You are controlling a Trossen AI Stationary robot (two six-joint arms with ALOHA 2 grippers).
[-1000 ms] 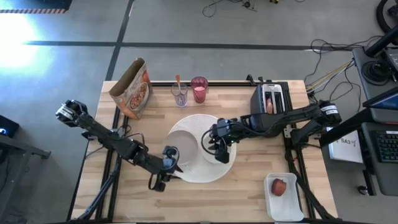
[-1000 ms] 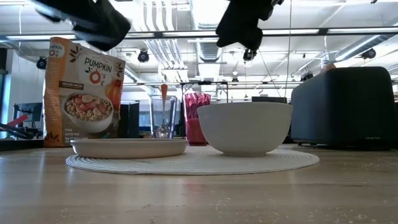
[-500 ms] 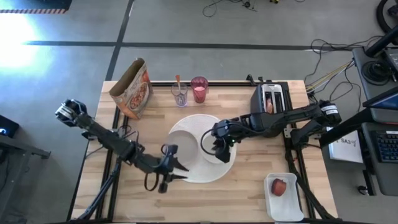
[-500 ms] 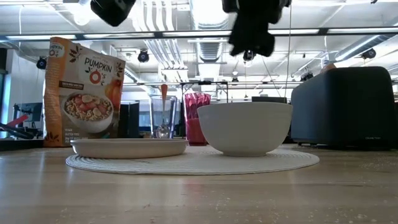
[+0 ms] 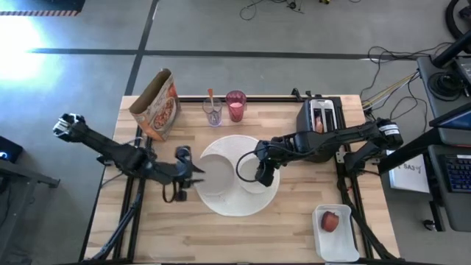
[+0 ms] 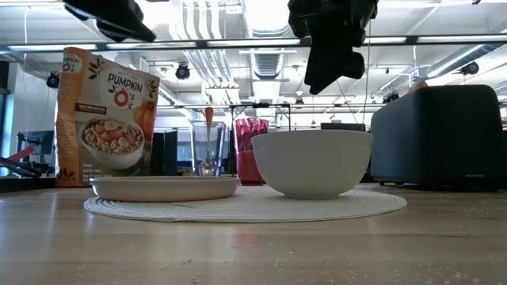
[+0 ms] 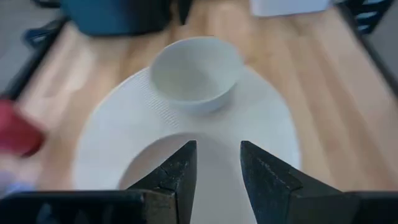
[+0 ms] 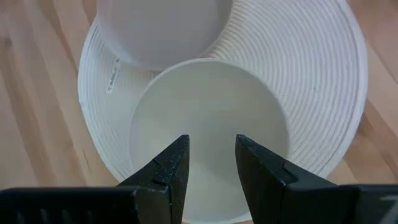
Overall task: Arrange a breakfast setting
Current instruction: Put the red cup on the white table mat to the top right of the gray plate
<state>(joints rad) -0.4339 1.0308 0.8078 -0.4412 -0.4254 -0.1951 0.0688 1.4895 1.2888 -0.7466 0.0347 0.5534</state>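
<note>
Right claw, narrowly parted and empty, hangs above the bowl on the placemat: lift vertically, avoiding the rim.

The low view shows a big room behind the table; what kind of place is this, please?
Probably a lab or open workshop, not a home kitchen. The ceiling has bare pipes and strip lights, the floor is plain concrete with loose cables, and a desk with a keyboard stands beside the table.
</note>
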